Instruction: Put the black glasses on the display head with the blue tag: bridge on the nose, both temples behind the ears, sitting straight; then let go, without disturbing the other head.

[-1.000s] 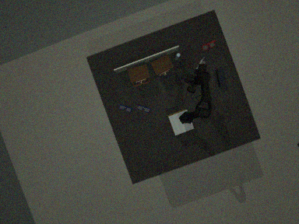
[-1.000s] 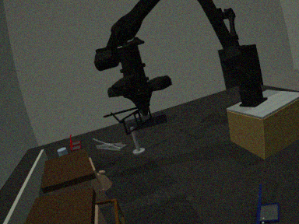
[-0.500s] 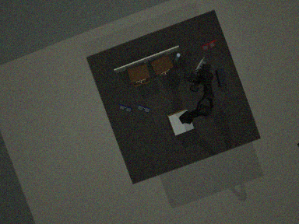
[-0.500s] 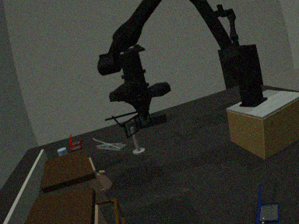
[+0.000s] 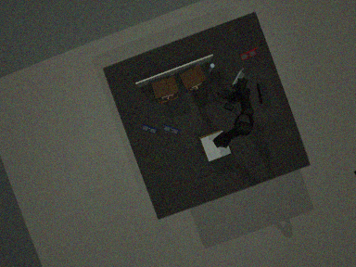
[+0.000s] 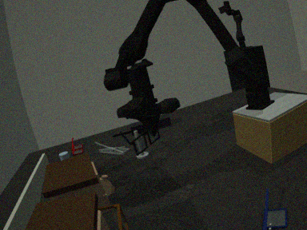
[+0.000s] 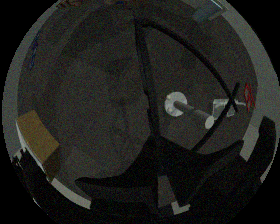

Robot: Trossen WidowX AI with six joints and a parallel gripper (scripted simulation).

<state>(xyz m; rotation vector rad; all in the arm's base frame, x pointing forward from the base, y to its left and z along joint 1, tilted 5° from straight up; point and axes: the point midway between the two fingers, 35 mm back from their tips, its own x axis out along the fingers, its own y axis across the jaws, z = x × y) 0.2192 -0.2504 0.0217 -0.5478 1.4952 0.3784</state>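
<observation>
Gripper (image 6: 149, 132) clenched on black glasses (image 6: 137, 140), apparently lifted above the tabletop.

Display heads (image 6: 72, 192) cut off at exterior view's lower edge

The room is dim. A dark tabletop stands above a pale floor (image 5: 69, 167). A plain grey wall (image 6: 72, 44) stands behind it.
</observation>
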